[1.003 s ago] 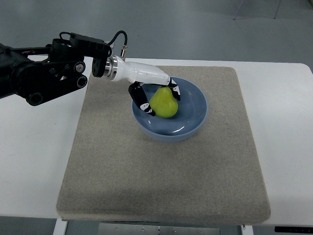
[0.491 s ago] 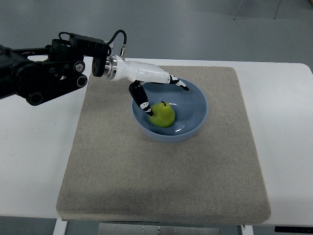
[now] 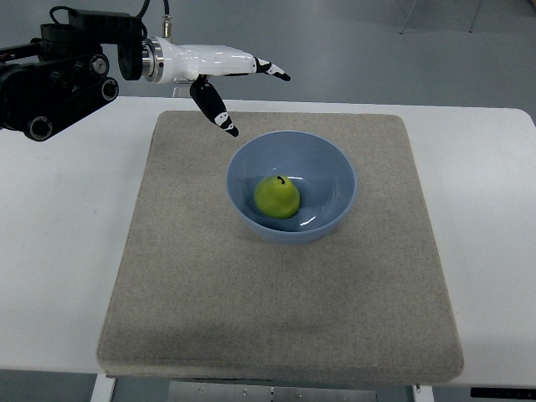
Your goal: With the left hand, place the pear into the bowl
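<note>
Your white left hand (image 3: 219, 71) has its fingers (image 3: 270, 69) spread, holding nothing; below them, apart, the yellow-green pear (image 3: 277, 197) sits inside the round blue bowl (image 3: 335, 159).

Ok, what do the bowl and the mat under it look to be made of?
The bowl looks like glazed ceramic or glossy plastic: smooth pale blue with soft reflections on the inner wall near the pear; the look alone cannot settle which. The mat looks like felt or a coarse woven fabric: matte grey-beige, speckled, no shine, soft rounded corners.
</note>
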